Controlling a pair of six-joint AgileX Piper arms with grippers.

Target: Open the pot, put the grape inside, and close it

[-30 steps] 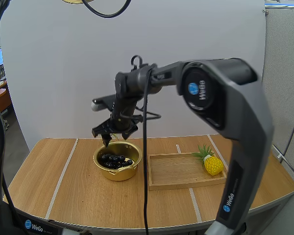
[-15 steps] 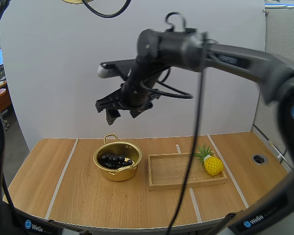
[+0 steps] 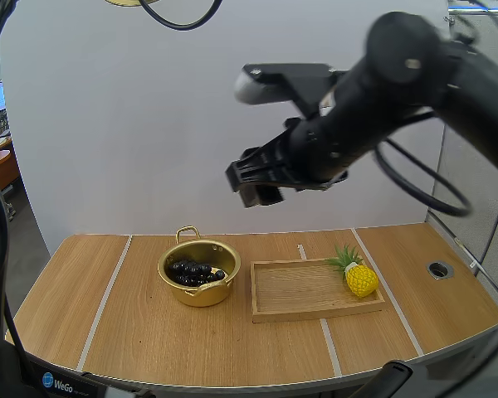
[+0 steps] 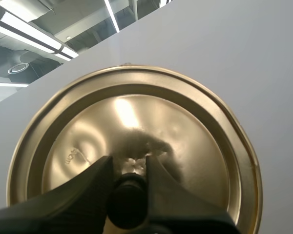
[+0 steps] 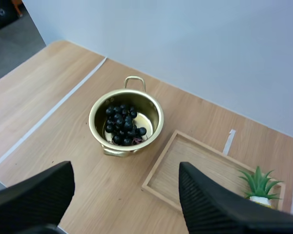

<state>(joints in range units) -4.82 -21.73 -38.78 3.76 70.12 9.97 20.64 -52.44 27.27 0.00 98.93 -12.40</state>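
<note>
A gold pot (image 3: 202,295) stands uncovered on the table left of centre, and a bunch of dark grapes (image 3: 195,270) lies inside it. High above the table and a little right of the pot hangs my right gripper (image 3: 256,181). The right wrist view looks down past the right gripper (image 5: 124,168), whose fingers stand wide apart with nothing between them, onto the pot (image 5: 156,109) and the grapes (image 5: 121,127). In the left wrist view my left gripper (image 4: 129,163) is shut on the black knob of the gold lid (image 4: 136,112), which it holds up against the white backdrop.
A wooden tray (image 3: 303,286) lies right of the pot, with a small toy pineapple (image 3: 359,278) at its right end. The tray (image 5: 200,161) and pineapple (image 5: 258,183) lie to the lower right of the pot in the right wrist view. White tape lines cross the tabletop.
My right arm has lifted from just over the pot and swung up and to the right, away from it. The grapes have stayed in the pot.
</note>
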